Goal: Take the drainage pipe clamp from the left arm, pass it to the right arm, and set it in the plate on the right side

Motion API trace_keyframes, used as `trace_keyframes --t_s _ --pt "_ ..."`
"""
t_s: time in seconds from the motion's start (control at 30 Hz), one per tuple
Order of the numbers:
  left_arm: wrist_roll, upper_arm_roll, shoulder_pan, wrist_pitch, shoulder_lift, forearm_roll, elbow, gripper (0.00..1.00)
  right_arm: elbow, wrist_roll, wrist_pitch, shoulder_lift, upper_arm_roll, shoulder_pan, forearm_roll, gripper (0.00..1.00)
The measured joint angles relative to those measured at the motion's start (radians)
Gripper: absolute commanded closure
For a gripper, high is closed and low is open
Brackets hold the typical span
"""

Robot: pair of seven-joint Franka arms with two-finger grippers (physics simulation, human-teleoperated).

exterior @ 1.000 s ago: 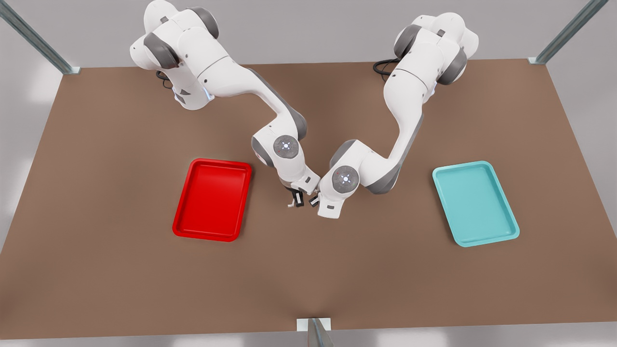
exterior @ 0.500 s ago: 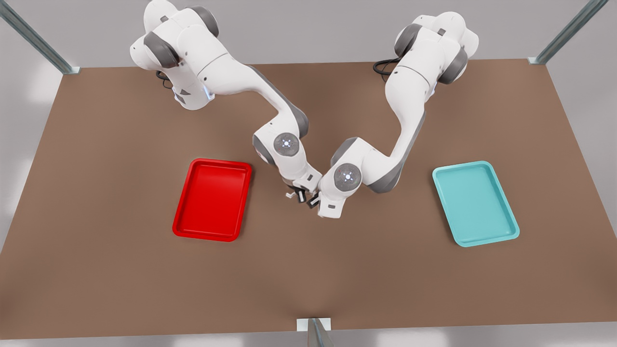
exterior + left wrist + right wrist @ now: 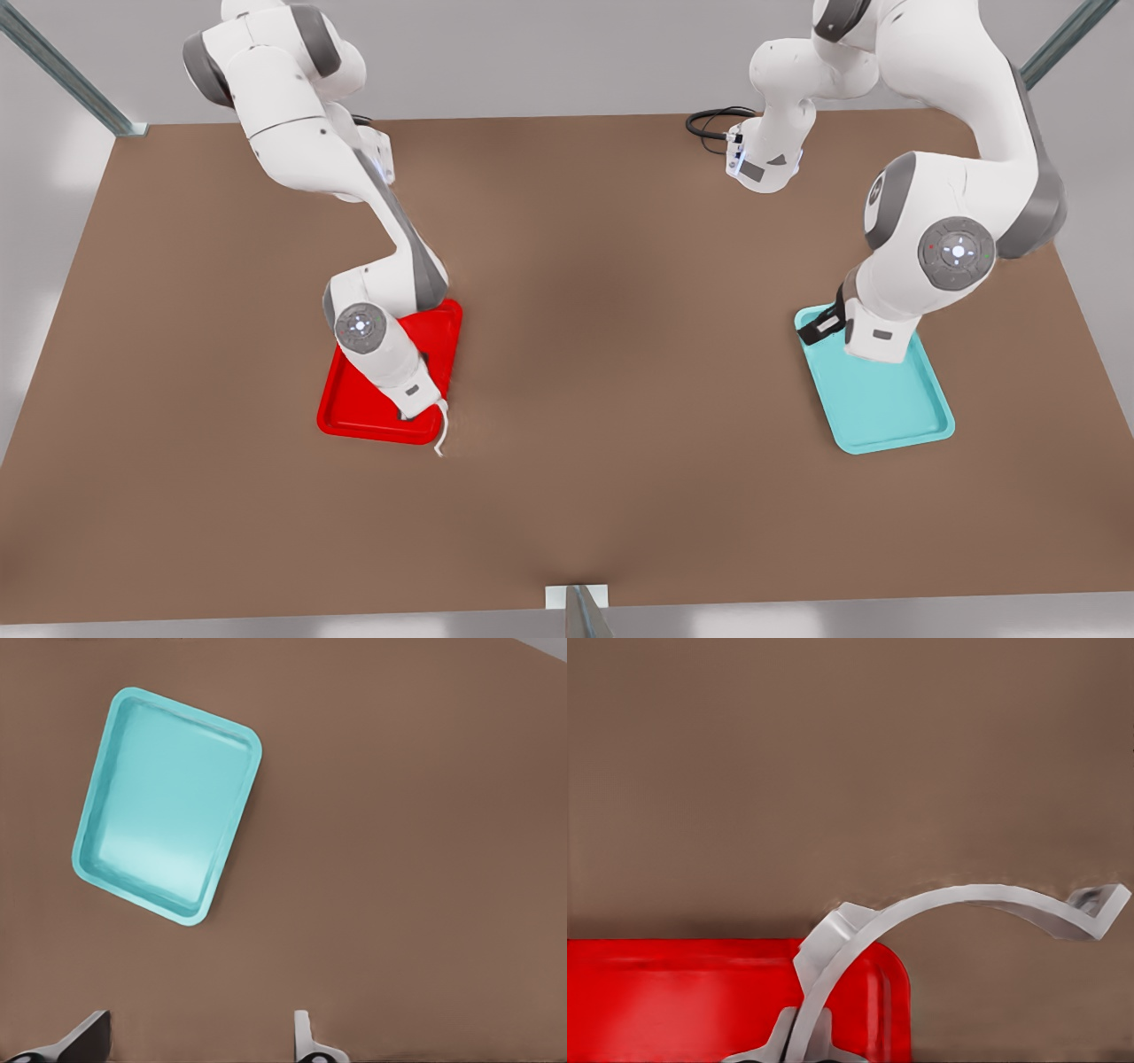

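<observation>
**Clamp held over the red tray's corner**

The small thin white plastic drainage pipe clamp (image 3: 957, 904) is pinched at one end in the right gripper (image 3: 802, 1041), whose fingers are closed tight on it. Its arc sweeps out from the gripper past the rounded corner of the bright red rectangular shallow plate (image 3: 673, 992), and the far tab hangs over bare tabletop (image 3: 850, 753). In the front view the clamp (image 3: 440, 430) dangles below the right gripper (image 3: 430, 408) at the plate's (image 3: 354, 424) near corner (the corner toward the front view's right), partly beyond the rim.

Well apart, toward the front view's right, the left gripper (image 3: 819, 326) hovers over the far corner of the teal rectangular shallow tray (image 3: 895, 434). Its fingers (image 3: 89, 1036) stand wide apart with nothing between them, and its wrist view looks down on the teal tray (image 3: 97, 797) lying on the brown tabletop (image 3: 620, 354).
</observation>
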Motion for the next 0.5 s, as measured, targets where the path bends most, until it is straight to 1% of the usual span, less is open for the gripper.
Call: trace_keyframes --t_s 0.1,0.17,0.33,0.5 --pt "0.147 -0.020 0.001 -0.058 -0.014 0.010 -0.008 0.00 -0.080 -0.013 0.000 -0.038 -0.001 -0.115 -0.004 0.79" --pt "0.232 -0.028 0.003 -0.084 -0.014 0.012 -0.010 0.00 -0.135 -0.022 0.019 -0.044 -0.001 -0.156 -0.005 0.79" --pt "0.407 -0.031 0.011 -0.126 -0.014 0.017 -0.011 0.00 -0.307 -0.043 0.130 -0.083 0.001 -0.162 -0.007 0.79" --pt "0.538 -0.032 0.008 -0.150 -0.016 0.018 -0.011 0.00 -0.444 -0.059 0.225 -0.133 0.010 -0.153 -0.009 0.79"
